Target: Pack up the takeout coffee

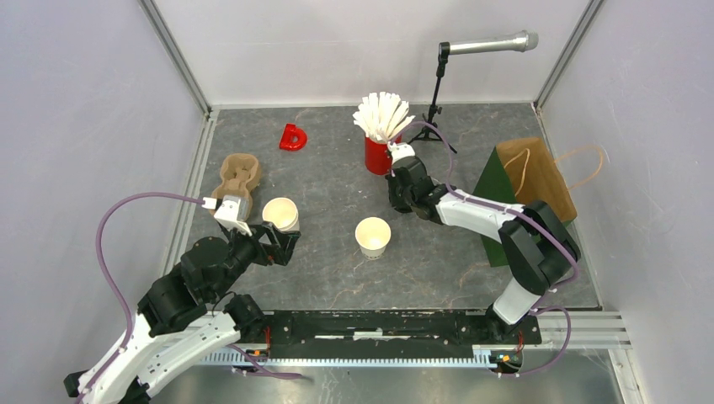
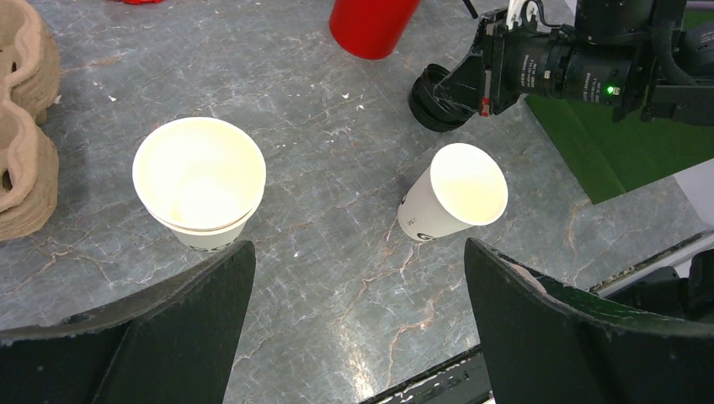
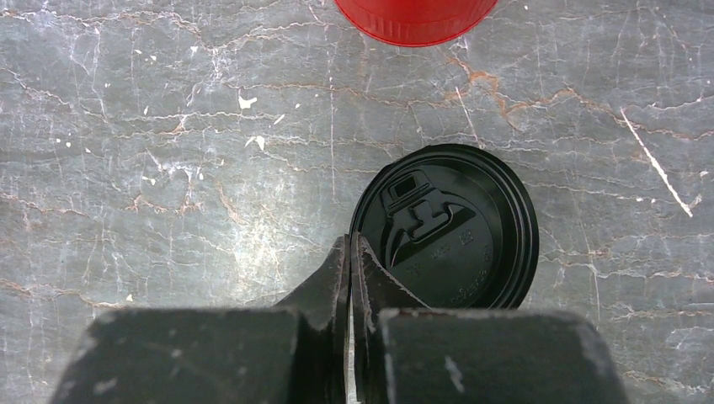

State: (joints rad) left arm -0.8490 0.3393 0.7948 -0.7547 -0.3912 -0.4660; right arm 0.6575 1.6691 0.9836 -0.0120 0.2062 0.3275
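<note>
Two white paper cups stand lidless on the grey table: one at the left (image 1: 280,214) (image 2: 199,178), one in the middle (image 1: 372,236) (image 2: 459,189). My left gripper (image 1: 283,239) (image 2: 358,252) hovers open just on the near side of the left cup, with nothing between its fingers. A round black lid (image 3: 455,227) (image 2: 431,99) lies near the red cup. My right gripper (image 1: 394,200) (image 3: 349,240) is shut, its tips pinching the lid's left rim. The lid looks thick, perhaps a stack of two.
A red cup of white sticks (image 1: 380,151) stands right behind the lid. A brown pulp carrier (image 1: 237,178) lies left of the left cup. A red D-shaped piece (image 1: 293,136) and a microphone stand (image 1: 436,93) are at the back. A paper bag (image 1: 535,177), green outside and brown inside, is at the right.
</note>
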